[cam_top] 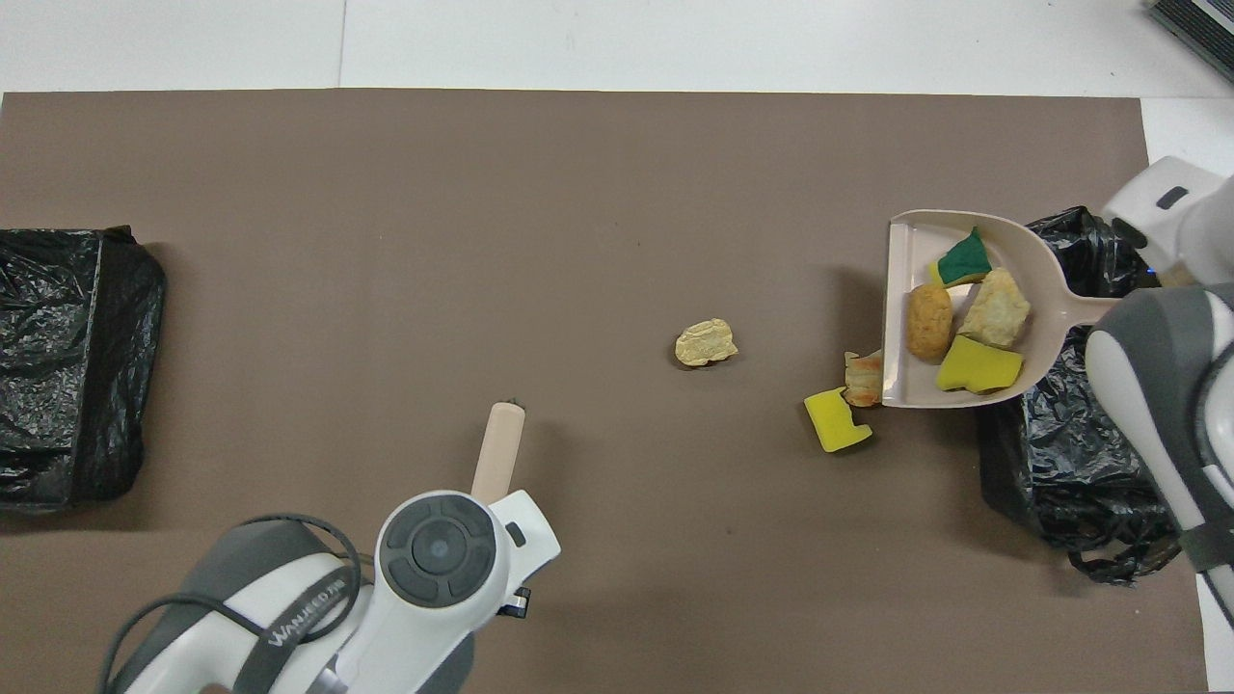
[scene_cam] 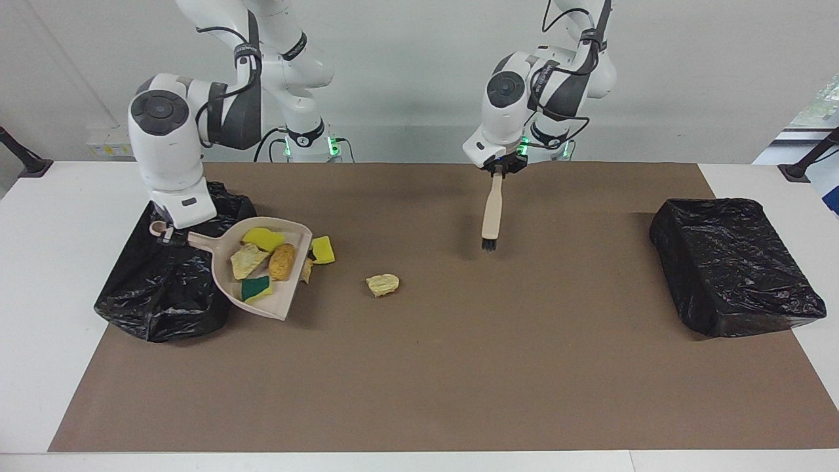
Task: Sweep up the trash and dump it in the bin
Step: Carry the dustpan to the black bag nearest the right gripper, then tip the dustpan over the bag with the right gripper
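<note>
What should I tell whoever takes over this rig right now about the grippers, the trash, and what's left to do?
Right gripper: shut on the dustpan handle, pan raised at the edge of the bin at its end of the table.
Left gripper: shut on the brush, hanging bristles down over the mat.
In the pan: four scraps.
On the mat: three scraps.
Nothing visibly dumped yet.
Left: tip the pan into the bin, sweep up the rest, dump again.
</note>
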Available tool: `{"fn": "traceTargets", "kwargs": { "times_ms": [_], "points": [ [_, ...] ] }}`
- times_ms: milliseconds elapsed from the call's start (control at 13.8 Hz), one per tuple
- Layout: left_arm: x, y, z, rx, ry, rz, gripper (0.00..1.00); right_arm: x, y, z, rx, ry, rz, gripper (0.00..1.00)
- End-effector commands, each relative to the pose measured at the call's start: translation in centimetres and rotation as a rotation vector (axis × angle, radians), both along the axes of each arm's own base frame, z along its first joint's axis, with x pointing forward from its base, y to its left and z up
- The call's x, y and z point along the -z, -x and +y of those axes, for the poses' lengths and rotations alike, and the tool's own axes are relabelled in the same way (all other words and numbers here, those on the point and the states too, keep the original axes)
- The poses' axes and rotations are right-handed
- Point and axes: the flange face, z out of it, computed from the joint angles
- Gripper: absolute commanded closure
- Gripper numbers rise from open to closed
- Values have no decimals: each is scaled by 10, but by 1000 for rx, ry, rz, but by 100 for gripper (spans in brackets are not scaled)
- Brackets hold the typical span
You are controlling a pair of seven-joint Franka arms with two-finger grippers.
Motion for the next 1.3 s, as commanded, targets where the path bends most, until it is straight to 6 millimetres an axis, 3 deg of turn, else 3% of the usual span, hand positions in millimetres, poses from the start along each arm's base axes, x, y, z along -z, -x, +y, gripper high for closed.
{"fn": "traceTargets", "kwargs": {
  "times_ms": [0,217,435,580,725,870,1014,1232],
  "points": [
    [-2,45,-11,-112,13,-29,100,-22,6,-44,-18,16,-1,100],
    [7,76,-15,-213,36,58,100,-44,29,-91,-33,91,29,100],
    [20,91,-18,-241,88,67,100,-49,49,-102,-45,249,109,100],
    [31,107,-25,-221,97,77,100,-45,64,-101,-43,355,134,100],
    [37,110,-26,-222,104,76,100,-20,81,-99,63,454,109,100],
    [41,116,-30,-227,122,81,100,-2,84,-95,32,519,90,100],
    [43,118,-28,-224,118,84,100,-11,81,-83,24,539,102,100],
    [51,131,-29,-216,110,108,100,-52,83,-78,-3,542,120,100]
  ]
}}
